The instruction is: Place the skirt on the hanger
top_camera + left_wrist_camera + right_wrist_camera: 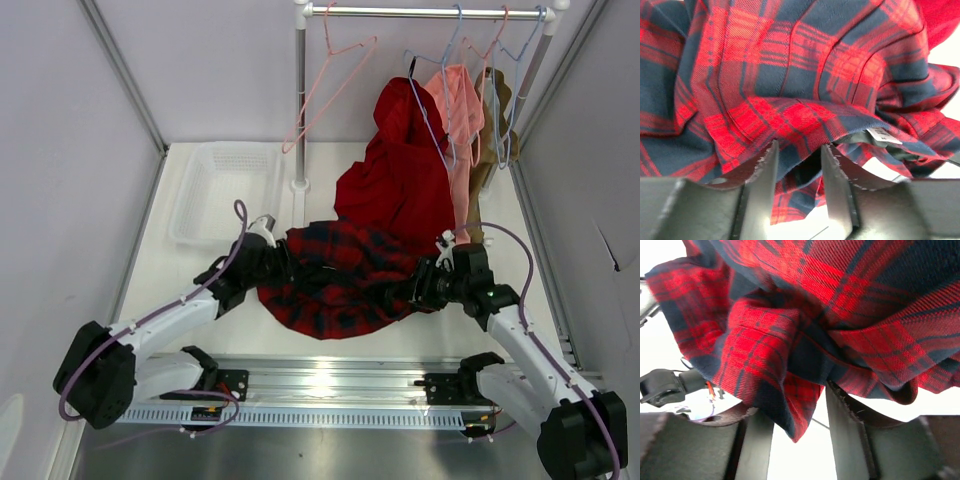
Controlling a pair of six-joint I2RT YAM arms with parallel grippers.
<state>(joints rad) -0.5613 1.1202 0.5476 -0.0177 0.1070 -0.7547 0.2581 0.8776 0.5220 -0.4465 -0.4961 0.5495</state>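
The white counter (330, 340) carries everything, with a metal clothes rack (300, 100) standing at its far side. The skirt (340, 285) lies crumpled on the counter in front of the two arms. Its long axis runs left to right from one claw to the other, and its rounded edge bulges toward the arm bases. It is red and dark navy plaid, bunched in soft folds, with darker lining showing where the cloth turns over. Its far edge meets the lower end of a plain red garment (400, 175), which drapes down from the rack onto the counter. A white plastic basket (222, 190) sits at the far left, apart from the skirt. A salmon-pink garment (462, 105) hangs on the rack beside the red one, among light blue hangers (447, 150).

The hanger (330, 96), thin pink wire, hangs by its hook from the rod near the left post, tilted, well apart from the skirt.

The left claw (799, 150) is at the skirt's left end with its fingers (765, 170) parted, and plaid cloth sags into the gap without being pinched. The right claw (796, 402) is at the right end, also spread, with a fold hanging loose between its fingers (845, 430). A small white label (885, 135) shows at a fold in the left wrist view.
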